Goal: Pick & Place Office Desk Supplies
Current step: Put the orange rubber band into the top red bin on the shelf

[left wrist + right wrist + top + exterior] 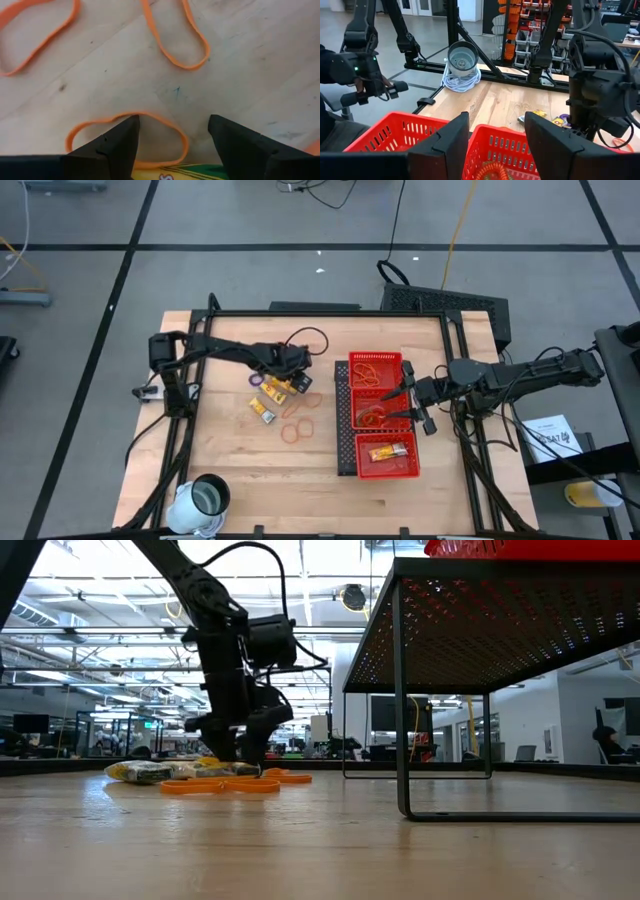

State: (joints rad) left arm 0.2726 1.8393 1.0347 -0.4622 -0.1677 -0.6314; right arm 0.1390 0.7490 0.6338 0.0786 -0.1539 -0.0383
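Note:
Orange rubber-band loops (298, 430) lie flat on the wood beside three yellow packets (264, 411) and a small purple piece (257, 380). My left gripper (300, 383) is open and points down among them, low over the table (240, 752). In the left wrist view its fingers straddle one side of a rubber band (183, 142), with a yellow packet (170, 175) just behind them. My right gripper (405, 402) is open and hovers at the right edge of the red tray (345, 420), above its rim (497, 125). My left gripper comes from above, pointing down, with one fingertip (131, 125) over the top arc of the rubber band (160, 118), which lies flat on the table. I cannot tell whether the fingertip touches the band.
The red tray holds rubber bands in its far (375, 370) and middle (373, 416) compartments and a yellow packet (388, 452) in the near one. A white cup (205, 498) stands at the near left corner. Bare wood lies between the loose items and the near edge.

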